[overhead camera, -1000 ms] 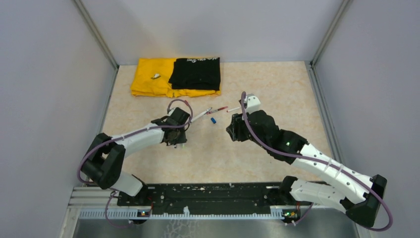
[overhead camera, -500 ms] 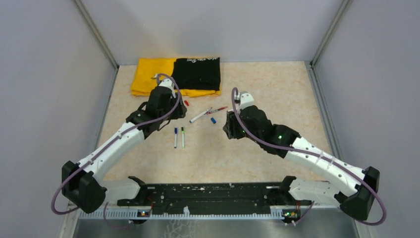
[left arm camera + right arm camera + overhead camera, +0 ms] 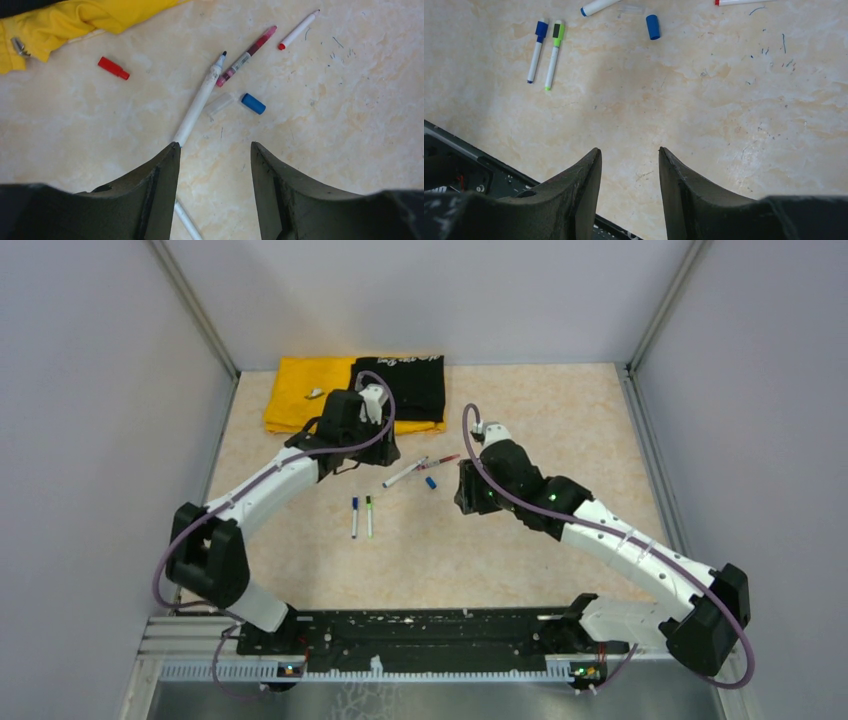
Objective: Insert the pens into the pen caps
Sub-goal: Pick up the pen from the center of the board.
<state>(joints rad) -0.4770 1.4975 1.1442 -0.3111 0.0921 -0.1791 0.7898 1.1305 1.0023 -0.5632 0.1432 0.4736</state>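
My left gripper (image 3: 372, 452) (image 3: 212, 145) hovers open and empty over the table, just short of a white pen with a dark blue tip (image 3: 200, 102) (image 3: 402, 475). Beyond it lie a maroon pen (image 3: 246, 48) (image 3: 437, 461), a red-tipped white pen (image 3: 298, 30), a blue cap (image 3: 253, 103) (image 3: 431, 482), a clear cap (image 3: 219, 104) and a red cap (image 3: 113, 68). Two capped pens, one blue (image 3: 354, 517) (image 3: 535, 51) and one green (image 3: 368, 516) (image 3: 552, 55), lie side by side. My right gripper (image 3: 466, 498) (image 3: 630, 149) is open and holds nothing, to the right of the blue cap.
A yellow cloth (image 3: 300, 400) (image 3: 75, 20) with a small metal clip (image 3: 314, 394) lies at the back, a black cloth (image 3: 400, 385) on top of it. A black rail (image 3: 420, 630) (image 3: 454, 165) runs along the near edge. Grey walls enclose the table.
My left arm swung from the two capped pens back toward the cloth, its jaws widening; those pens now lie free on the table. The right arm edged slightly left.
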